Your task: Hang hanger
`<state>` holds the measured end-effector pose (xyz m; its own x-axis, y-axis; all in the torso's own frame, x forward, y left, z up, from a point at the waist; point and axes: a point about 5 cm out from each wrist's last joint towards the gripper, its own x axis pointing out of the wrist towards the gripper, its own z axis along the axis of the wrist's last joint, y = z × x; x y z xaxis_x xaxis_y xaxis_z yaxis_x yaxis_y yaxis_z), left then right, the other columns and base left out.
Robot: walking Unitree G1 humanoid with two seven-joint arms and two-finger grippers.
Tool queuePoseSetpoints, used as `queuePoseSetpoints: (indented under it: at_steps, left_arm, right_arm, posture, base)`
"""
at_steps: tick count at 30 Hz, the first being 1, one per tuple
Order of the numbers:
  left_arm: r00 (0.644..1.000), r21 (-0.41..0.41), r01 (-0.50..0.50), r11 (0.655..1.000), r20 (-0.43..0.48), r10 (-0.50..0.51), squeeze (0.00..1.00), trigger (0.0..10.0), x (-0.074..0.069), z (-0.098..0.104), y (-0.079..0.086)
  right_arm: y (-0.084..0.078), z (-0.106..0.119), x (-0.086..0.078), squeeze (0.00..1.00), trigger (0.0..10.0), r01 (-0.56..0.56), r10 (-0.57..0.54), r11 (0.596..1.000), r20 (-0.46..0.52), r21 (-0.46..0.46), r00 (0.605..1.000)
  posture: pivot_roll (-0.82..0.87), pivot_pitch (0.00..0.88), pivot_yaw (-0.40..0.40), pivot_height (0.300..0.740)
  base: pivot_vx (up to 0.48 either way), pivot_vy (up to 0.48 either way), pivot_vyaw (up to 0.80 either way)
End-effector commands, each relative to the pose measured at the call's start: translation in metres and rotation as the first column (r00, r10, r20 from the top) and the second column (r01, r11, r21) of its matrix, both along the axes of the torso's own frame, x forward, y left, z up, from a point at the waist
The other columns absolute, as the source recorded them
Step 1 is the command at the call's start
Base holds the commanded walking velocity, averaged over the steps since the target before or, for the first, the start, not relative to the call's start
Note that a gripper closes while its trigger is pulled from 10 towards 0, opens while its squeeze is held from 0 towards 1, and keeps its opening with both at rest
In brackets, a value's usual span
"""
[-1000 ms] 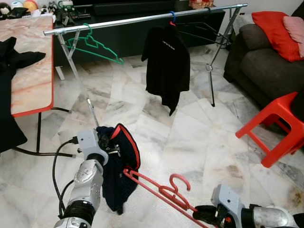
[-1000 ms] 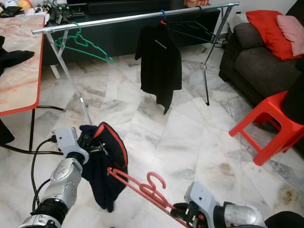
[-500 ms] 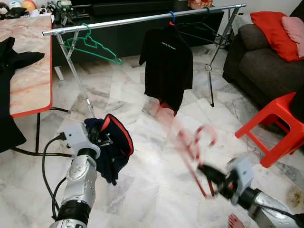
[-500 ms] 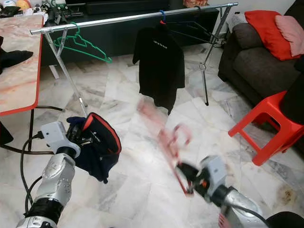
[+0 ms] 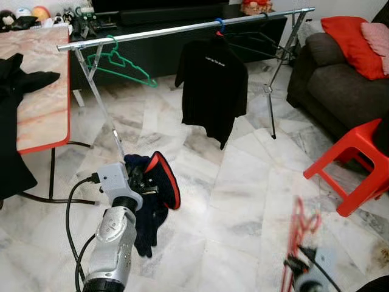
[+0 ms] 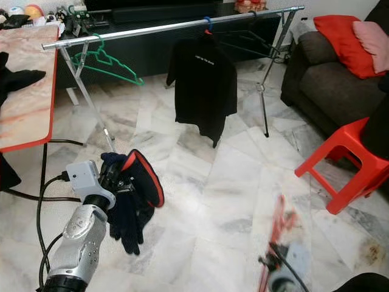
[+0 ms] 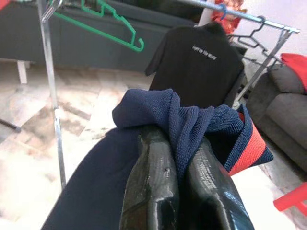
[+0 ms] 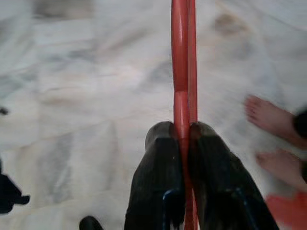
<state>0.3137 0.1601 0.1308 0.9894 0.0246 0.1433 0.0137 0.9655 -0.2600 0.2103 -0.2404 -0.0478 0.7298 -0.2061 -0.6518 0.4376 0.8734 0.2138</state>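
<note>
My right gripper [image 8: 182, 136] is shut on a red plastic hanger [image 8: 180, 67]. That hanger [image 5: 299, 234] shows blurred and roughly upright low on the right, above my right gripper [image 5: 301, 261]. My left gripper [image 7: 180, 158] is shut on a navy garment with a red band [image 7: 192, 120]; the garment [image 5: 152, 194] hangs from it low on the left. Behind stands a silver clothes rail [image 5: 182, 27] with a green hanger [image 5: 118, 61] and a black shirt [image 5: 213, 85] hanging on it.
A marble-topped table with a red edge [image 5: 42, 103] stands at left with dark clothes on it. A red plastic stool [image 5: 352, 164] and a dark sofa with red cushions [image 5: 346, 67] are at right. A person's bare feet [image 8: 273, 139] are on the marble floor near my right gripper.
My right arm has swung the red hanger away from the garment, up and then down to the lower right, where it now stands upright. The left gripper still holds the navy garment.
</note>
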Motion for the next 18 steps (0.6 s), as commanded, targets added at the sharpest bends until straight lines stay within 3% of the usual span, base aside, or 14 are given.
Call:
queuePoseSetpoints:
  at_steps: [1,4,12,18]
  left_arm:
    - [0.999,0.013,0.033,0.999,0.042,-0.033,0.0,10.0,-0.003,0.012,-0.001]
    - [0.997,0.038,0.054,0.998,0.049,-0.056,0.0,10.0,-0.006,0.017,-0.002]
    - [0.998,0.047,0.051,0.998,0.032,-0.053,0.0,10.0,-0.009,0.023,-0.005]
    - [0.998,0.069,0.045,0.997,0.036,-0.048,0.0,10.0,-0.009,0.028,-0.005]
  right_arm:
    - [-0.009,-0.009,-0.017,0.0,10.0,0.058,-0.06,0.998,-0.053,-0.032,0.997]
    - [-0.014,-0.016,-0.03,0.0,10.0,0.111,-0.117,0.992,-0.093,-0.062,0.989]
    - [-0.006,-0.038,-0.067,0.0,10.0,0.084,-0.101,0.993,-0.254,-0.079,0.962]
    - [0.008,-0.042,-0.065,0.0,10.0,0.015,-0.034,0.997,-0.253,-0.076,0.967]
  posture:
    - [-0.02,0.084,0.006,0.74]
    - [-0.02,0.073,0.012,0.74]
    - [-0.02,0.077,0.016,0.74]
    - [0.0,0.11,0.015,0.74]
  base:
    - [0.0,0.0,0.0]
    - [0.0,0.0,0.0]
    - [0.0,0.0,0.0]
    - [0.0,0.0,0.7]
